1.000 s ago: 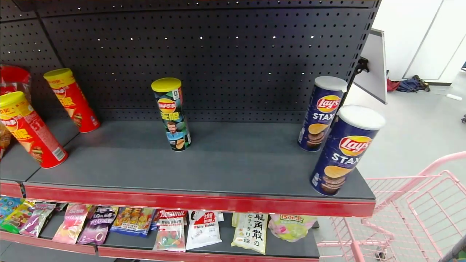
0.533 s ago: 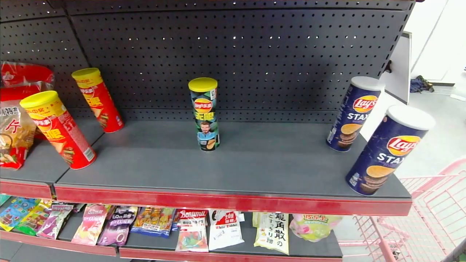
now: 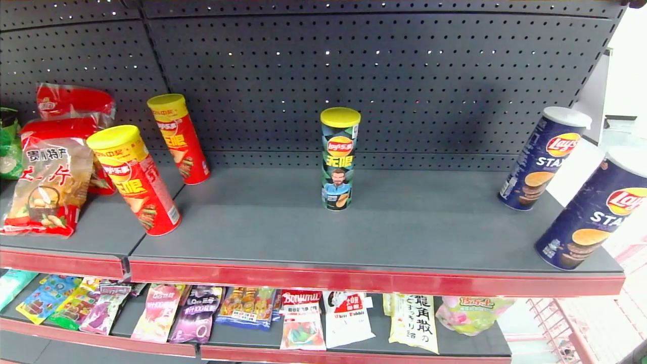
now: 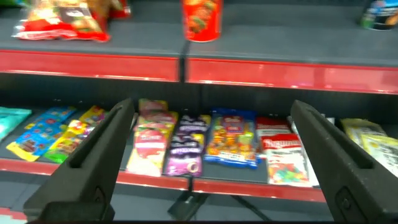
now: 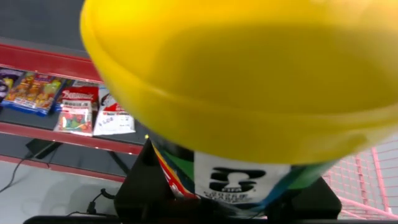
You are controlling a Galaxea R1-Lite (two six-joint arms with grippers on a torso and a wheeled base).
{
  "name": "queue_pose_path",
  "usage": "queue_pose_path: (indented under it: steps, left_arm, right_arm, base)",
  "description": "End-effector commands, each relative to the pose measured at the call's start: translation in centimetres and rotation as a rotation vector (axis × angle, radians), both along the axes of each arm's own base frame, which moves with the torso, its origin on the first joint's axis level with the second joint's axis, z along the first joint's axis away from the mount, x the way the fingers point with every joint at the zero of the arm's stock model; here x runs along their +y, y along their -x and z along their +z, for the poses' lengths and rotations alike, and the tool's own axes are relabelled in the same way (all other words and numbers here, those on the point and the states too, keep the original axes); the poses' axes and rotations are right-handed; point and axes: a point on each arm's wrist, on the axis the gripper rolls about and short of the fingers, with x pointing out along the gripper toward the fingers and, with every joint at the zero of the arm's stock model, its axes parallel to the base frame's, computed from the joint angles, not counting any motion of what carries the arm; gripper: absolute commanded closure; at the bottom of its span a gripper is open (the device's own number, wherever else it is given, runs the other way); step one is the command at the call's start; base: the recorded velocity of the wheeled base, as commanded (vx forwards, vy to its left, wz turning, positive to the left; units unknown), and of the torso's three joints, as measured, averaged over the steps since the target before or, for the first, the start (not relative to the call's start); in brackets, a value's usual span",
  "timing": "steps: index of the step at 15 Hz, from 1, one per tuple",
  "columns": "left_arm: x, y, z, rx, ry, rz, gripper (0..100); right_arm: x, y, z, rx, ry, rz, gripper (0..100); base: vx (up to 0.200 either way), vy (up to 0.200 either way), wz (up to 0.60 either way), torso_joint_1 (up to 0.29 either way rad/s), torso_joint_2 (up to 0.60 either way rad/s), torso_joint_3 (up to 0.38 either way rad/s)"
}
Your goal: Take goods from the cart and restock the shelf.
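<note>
Carry phase, by the look of it: one item is out of the cart [image 3: 561,323] and not yet on the shelf [image 3: 404,237]. The right hand [image 5: 230,193] has a yellow-lidded can [image 5: 242,74], its lid right up against the wrist camera and its body running down between the dark fingers [image 5: 146,186]. The contact itself sits under that lid, so I can only judge it, but the fingers flank the can on both sides and it reads as clamped.

Behind the can are the lower tier's snack packets [image 5: 74,112]. That suggests it hangs low, in front of the lower tier, below the deck it belongs on.

The left hand [image 4: 211,109] carries nothing; its fingers stand wide apart, facing that lower tier.

What next? Raise the can above the red front lip, carry it in over the bare grey deck, and set it down upright. The matching can [image 3: 338,156] stands alone mid-shelf, with open room either side, between the red cans [image 3: 134,179] and the blue cans [image 3: 548,156]. Beside it looks the natural spot.
</note>
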Motion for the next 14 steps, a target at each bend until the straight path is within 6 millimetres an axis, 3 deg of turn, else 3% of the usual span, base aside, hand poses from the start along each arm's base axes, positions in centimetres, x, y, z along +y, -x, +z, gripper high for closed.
queue_pose_path:
  steps: [1, 10, 14]
  left_arm:
    - [0.0, 0.0, 0.0, 0.001, 0.0, 0.0, 0]
    - [0.0, 0.0, 0.0, 0.001, 0.0, 0.0, 0]
    - [0.0, 0.0, 0.0, 0.001, 0.0, 0.0, 0]
  right_arm:
    - [-0.2, 1.1, -0.5, -0.046, -0.01, 0.006, 100]
    - [-0.6, 4.0, -3.6, -0.16, -0.007, 0.021, 100]
    - [-0.7, 4.2, -4.4, -0.168, 0.002, 0.024, 100]
  base:
    - [0.0, 0.0, 0.0, 0.0, 0.0, 0.0]
    - [0.0, 0.0, 0.0, 0.0, 0.0, 0.0]
    - [0.15, 0.0, 0.0, -0.007, 0.0, 0.002]
